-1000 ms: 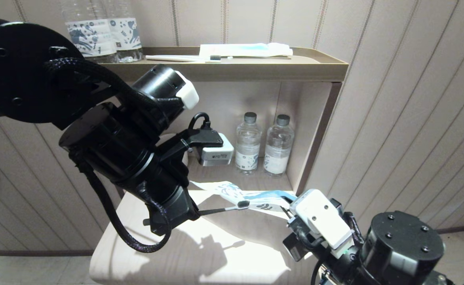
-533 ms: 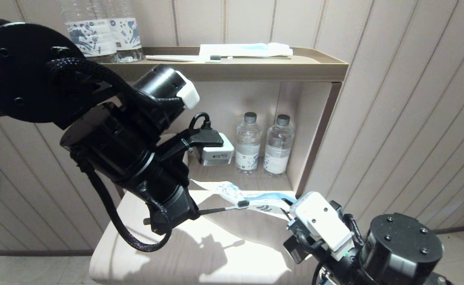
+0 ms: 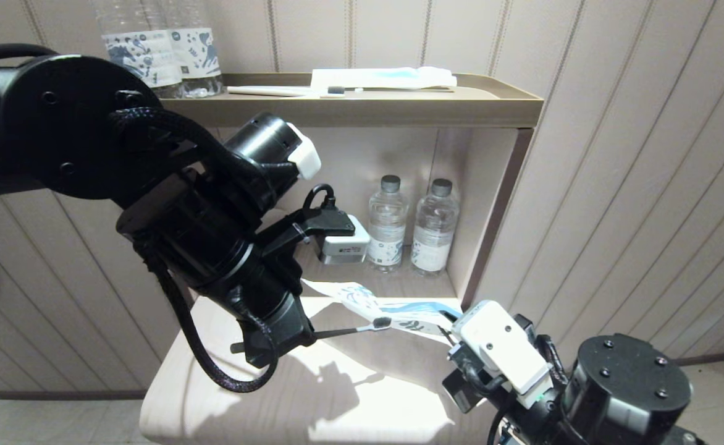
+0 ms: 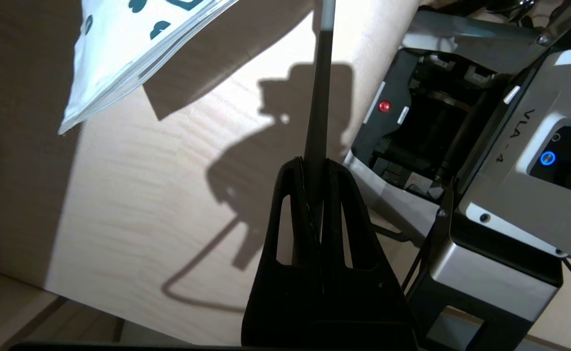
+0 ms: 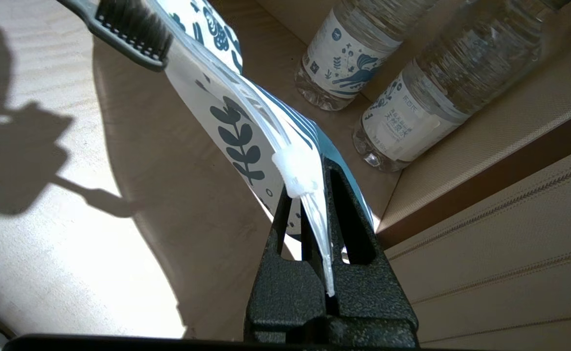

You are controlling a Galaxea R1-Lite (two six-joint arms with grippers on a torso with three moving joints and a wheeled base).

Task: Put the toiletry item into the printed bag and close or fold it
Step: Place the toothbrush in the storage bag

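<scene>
The toothbrush [image 3: 362, 328] sticks out level from my left gripper [image 3: 312, 335], which is shut on its handle [image 4: 320, 87]. Its bristled head [image 5: 129, 29] lies against the outside of the printed bag [image 3: 362, 303], near the seal-strip edge. The bag is white with dark teal leaves [image 5: 237, 141] and hangs in the air above the wooden top. My right gripper [image 5: 305, 183] is shut on one corner of the bag, by the white slider. In the head view the right gripper [image 3: 445, 330] sits mostly behind its wrist camera. The bag's free end [image 4: 120, 53] droops toward the niche.
Two water bottles [image 3: 388, 225] [image 3: 434, 225] stand in the niche behind the bag, next to its side wall [image 3: 498, 204]. The upper shelf carries two bottles [image 3: 152, 55], a white toothbrush with dark bristles [image 3: 288, 91] and a white-and-blue packet [image 3: 380, 77]. A pale wooden top [image 3: 349, 395] lies below.
My left arm has shifted a little to the right, carrying the brush head slightly along the bag. The right gripper and the bag have stayed almost in place.
</scene>
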